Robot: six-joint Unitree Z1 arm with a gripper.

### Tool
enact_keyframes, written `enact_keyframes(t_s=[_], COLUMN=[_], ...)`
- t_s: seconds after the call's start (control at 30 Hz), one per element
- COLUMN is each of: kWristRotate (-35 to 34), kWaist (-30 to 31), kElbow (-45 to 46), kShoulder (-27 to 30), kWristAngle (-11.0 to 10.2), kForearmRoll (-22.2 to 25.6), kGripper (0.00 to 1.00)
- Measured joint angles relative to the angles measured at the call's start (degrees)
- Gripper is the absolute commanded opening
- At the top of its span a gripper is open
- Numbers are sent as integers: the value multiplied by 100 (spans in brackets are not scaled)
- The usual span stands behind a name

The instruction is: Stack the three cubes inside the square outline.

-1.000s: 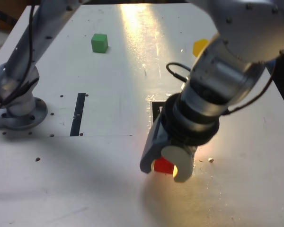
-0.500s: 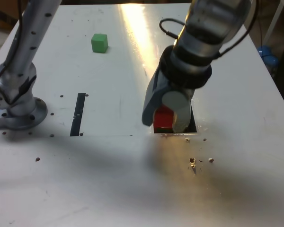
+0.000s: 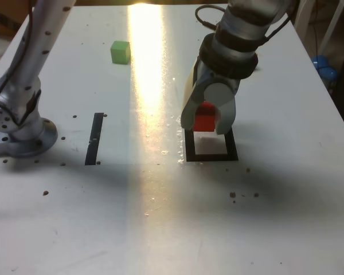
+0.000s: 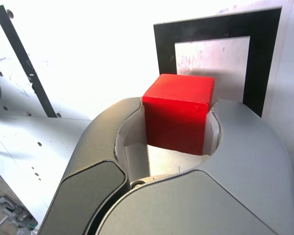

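My gripper [image 3: 206, 117] is shut on the red cube [image 3: 204, 118], held in the air just above the far edge of the square outline [image 3: 211, 156]. In the wrist view the red cube [image 4: 179, 111] sits clamped between the grey jaws of the gripper [image 4: 179, 117], with the square outline [image 4: 262, 54] and its white centre right beyond it. The green cube [image 3: 120, 51] rests on the table at the far side, toward the exterior view's left. The yellow cube is hidden behind the arm.
A thin black strip [image 3: 94, 137] lies on the white table left of the outline in the exterior view, and the arm's base [image 3: 20, 134] stands at the far left. Small dark specks [image 3: 233, 195] dot the table near the outline.
The gripper has carried the red cube away from the near side of the table, lifting it and moving it farther back over the square outline.
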State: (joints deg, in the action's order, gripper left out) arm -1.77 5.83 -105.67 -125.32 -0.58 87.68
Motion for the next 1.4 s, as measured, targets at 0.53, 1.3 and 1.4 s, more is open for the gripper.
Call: enact_keyframes(t_s=[0.53,1.3,1.4], kWristRotate=[145,324,324], kWaist=[-93,-126,-145], kElbow=[-47,16,24], kShoulder=[-394,-480,-479], kWristAngle=[186,283,260], kForearmRoll=[-221,-401,-401], kGripper=[30,99,99])
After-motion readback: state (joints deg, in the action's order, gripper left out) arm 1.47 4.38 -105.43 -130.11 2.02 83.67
